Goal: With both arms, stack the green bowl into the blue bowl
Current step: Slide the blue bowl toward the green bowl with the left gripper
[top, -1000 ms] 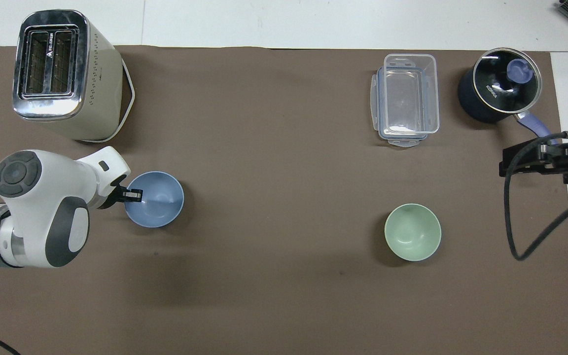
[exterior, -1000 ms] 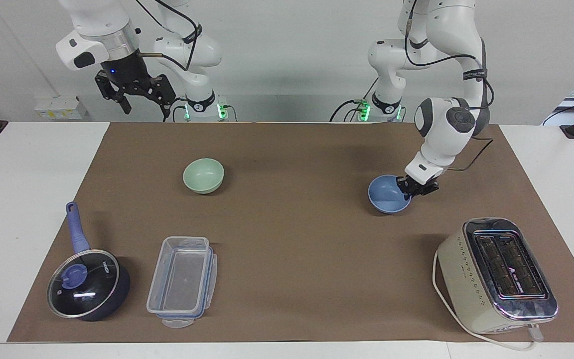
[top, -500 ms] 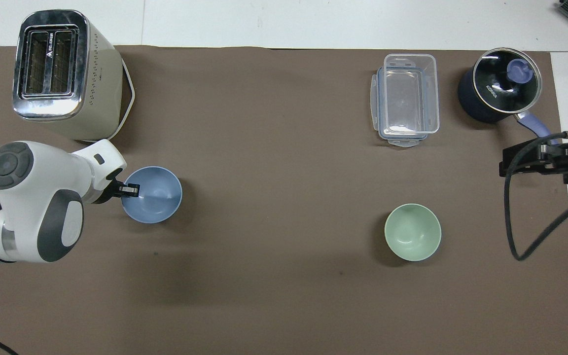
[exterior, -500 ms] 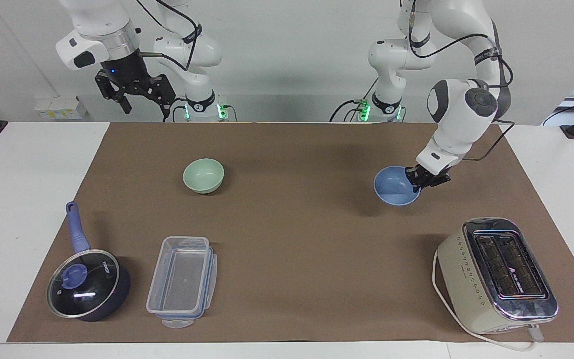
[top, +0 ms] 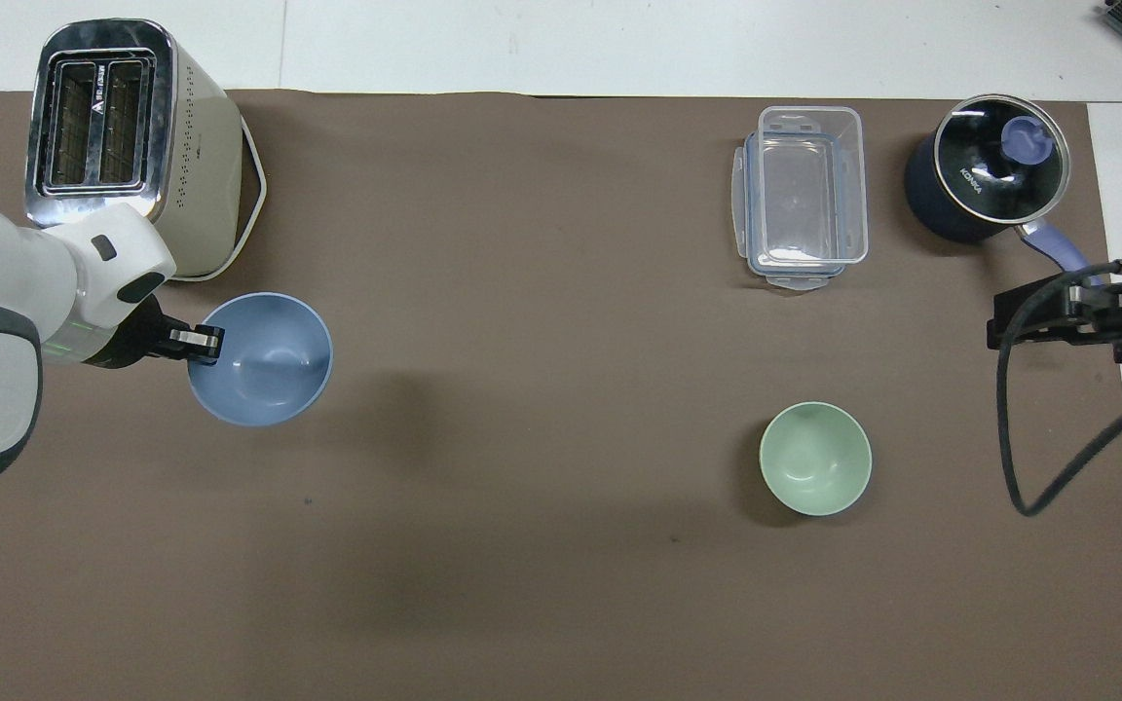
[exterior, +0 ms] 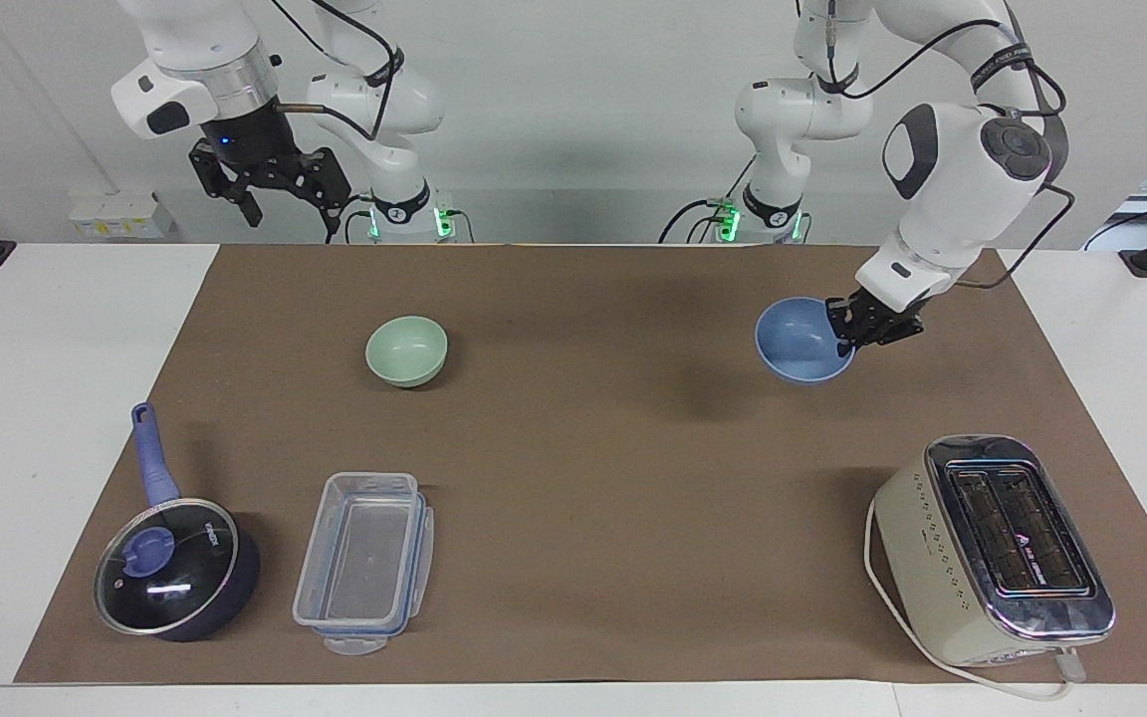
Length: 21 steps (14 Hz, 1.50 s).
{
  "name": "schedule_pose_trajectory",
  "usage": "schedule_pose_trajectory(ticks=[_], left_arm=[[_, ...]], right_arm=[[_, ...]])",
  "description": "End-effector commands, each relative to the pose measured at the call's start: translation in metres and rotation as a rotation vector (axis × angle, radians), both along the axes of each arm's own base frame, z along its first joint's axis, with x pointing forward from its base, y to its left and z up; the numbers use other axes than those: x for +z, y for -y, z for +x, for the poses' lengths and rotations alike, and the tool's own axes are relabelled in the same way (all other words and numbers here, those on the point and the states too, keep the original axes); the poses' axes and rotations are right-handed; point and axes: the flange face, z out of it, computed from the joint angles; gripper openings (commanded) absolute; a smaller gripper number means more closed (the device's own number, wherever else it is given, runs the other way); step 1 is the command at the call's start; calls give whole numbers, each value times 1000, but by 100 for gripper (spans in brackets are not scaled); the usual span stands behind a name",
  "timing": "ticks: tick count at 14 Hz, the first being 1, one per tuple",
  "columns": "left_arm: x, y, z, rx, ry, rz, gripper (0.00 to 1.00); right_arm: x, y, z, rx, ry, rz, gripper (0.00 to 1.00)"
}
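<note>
The small round matte medium-blue bowl (exterior: 803, 341) now hangs in the air over the brown mat at my left arm's end of the worktop (exterior: 56, 398), its shadow lying apart from it on the mat. A second ago it sat on the mat; I have since raised it, and its mouth tips a little away from my base. My left end effector (exterior: 857, 331) is clamped on the bowl's rim, one finger inside and one outside. To my judgement the pickup is done and the carry can begin.

The small round pale mint-green bowl (exterior: 406, 350) has not moved: it rests upright on the mat toward my right arm's end, well apart from the blue one. My right end effector (exterior: 270, 194) waits high near its base with its fingers spread, holding nothing.

Farther from me stand a cream toaster (exterior: 992, 548), a clear plastic box (exterior: 364, 563) and a dark lidded pan (exterior: 175, 568), all unchanged.
</note>
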Motion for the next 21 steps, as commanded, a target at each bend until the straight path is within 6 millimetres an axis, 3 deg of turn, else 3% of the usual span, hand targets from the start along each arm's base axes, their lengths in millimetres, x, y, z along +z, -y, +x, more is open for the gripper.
schedule_pose_trajectory(ticks=[1,3,6,13,19,21], left_arm=[[2,25,-6,-43,-11,-12,0],[-1,48,-12,-26,-18,-13,0],[-8,103,-26,-6,-7,-28,0],[-74,181,-70,-76,48,-95,0],[-140,200,-110,-82,95,-122,0],[-151,204,-117,-92,88,-118,0]], right_arm=[[0,1,-5,-12,3,20,100],[0,1,-6,-12,3,20,100],[-1,2,-6,0,0,20,100],[-1,2,-6,0,0,20,100],[0,3,-6,-3,3,20,100],[0,3,-6,-3,1,20,100]])
